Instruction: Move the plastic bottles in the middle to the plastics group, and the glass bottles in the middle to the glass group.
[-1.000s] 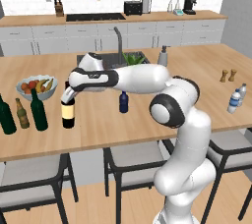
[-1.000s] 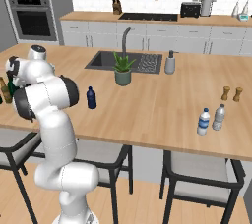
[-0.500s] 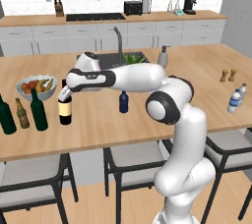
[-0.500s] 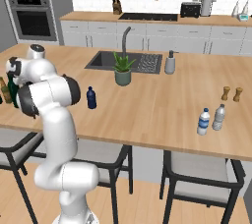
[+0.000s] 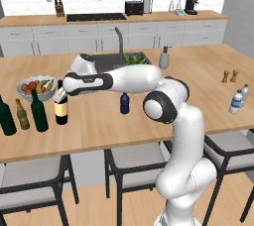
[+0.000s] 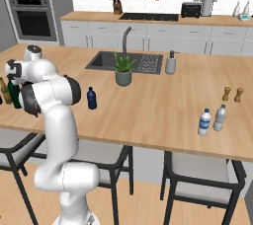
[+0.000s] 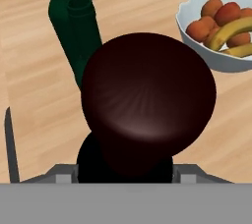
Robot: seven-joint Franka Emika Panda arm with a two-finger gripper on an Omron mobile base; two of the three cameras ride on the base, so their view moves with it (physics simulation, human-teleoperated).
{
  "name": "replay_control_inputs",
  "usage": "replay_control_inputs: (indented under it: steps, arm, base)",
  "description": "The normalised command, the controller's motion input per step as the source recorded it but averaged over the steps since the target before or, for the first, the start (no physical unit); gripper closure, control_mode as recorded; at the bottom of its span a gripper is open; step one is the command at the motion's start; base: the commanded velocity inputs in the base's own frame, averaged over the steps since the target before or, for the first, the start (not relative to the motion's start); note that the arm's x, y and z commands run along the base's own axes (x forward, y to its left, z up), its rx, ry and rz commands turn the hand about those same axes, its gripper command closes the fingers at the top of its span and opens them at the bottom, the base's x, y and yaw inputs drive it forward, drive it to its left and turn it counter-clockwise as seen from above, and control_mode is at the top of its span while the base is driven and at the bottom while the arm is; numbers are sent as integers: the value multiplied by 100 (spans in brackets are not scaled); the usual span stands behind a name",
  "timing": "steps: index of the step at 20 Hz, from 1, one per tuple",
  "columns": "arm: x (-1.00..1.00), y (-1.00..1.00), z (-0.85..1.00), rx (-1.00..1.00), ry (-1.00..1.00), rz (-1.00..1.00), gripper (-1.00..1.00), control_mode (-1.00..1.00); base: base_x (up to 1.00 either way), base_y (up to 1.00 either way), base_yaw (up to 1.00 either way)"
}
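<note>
A: At about nine o'clock on the wooden island counter [image 5: 99,126], seen from the left base view: gripper [image 5: 60,92] closed around the shoulder of the near-black wine bottle [image 5: 61,111], cream label facing the camera. Bottle upright, base on or just above the wood; cannot tell which.

B: And from the hand view?

A: Reddish-dark bottle top [image 7: 147,98] right under the camera, seated between the fingertips, jaws spread wide around the shoulder rather than narrowed onto the neck. Beyond it, toward eleven o'clock, two dark green bottles, one behind the other. At two o'clock, white fruit bowl [image 7: 206,46] holding oranges and a banana.

B: Rest of the glass?

A: Left base view again: slim dark green bottle [image 5: 39,111] just beside the held bottle at its nine o'clock. Further the same way, small amber bottle [image 5: 22,115], then stout dark green bottle [image 5: 6,116] near the frame edge.

B: The plastics?

A: Short dark blue bottle [image 5: 125,103] standing alone near the counter's centre, at three o'clock from the held bottle and well apart from it. Two clear water bottles [image 5: 238,99] far out at three o'clock near the counter's end, with a pair of brown wooden shakers [image 5: 229,76] behind them. Right base view: blue bottle [image 6: 91,98] near a potted plant [image 6: 122,70] by the sink.
</note>
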Motion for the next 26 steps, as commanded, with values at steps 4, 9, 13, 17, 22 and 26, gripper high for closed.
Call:
replay_control_inputs:
  steps: [4, 9, 13, 17, 22, 26]
  arm:
    - [0, 4, -8, 0, -1, 0, 100, -100]
    - [1, 0, -1, 0, -5, 0, 100, -100]
    - [0, 0, 0, 0, -3, 0, 100, -100]
    - [0, 0, 0, 0, 0, 0, 100, -100]
    - [0, 0, -17, 0, 0, 0, 100, -100]
    - [0, 0, -20, 0, 0, 0, 100, -100]
  base:
    - [0, 0, 0]
    - [0, 0, 0]
    - [0, 0, 0]
    - [0, 0, 0]
    - [0, 0, 0]
    - [0, 0, 0]
